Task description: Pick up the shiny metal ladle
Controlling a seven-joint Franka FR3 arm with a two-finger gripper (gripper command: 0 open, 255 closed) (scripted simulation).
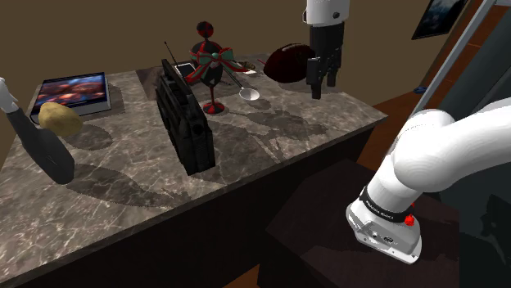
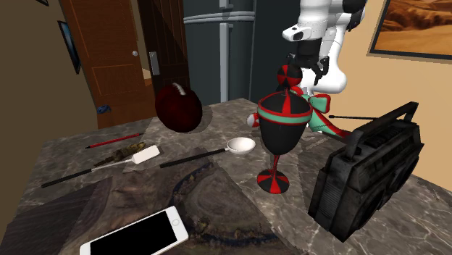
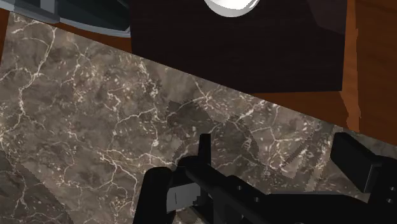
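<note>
Stand (image 1: 327,221), a dark box, is nearest in the shoulder view, at lower right. The white arm (image 1: 426,155) climbs from it and leaves the right edge. The marble counter (image 1: 270,155) is largest. On it stand a black boombox (image 1: 184,123), a dark red football (image 1: 285,62) and a red-black goblet (image 1: 213,74). The ladle (image 1: 249,93) lies flat between goblet and football, pale bowl nearer. The second exterior view adds a white phone (image 2: 134,235) at its near edge. The shoulder view adds a potato (image 1: 59,119) far left. The gripper (image 1: 323,88) hangs fingers-down above the counter, right of the ladle and clear of it, fingers spread and holding nothing.
</note>
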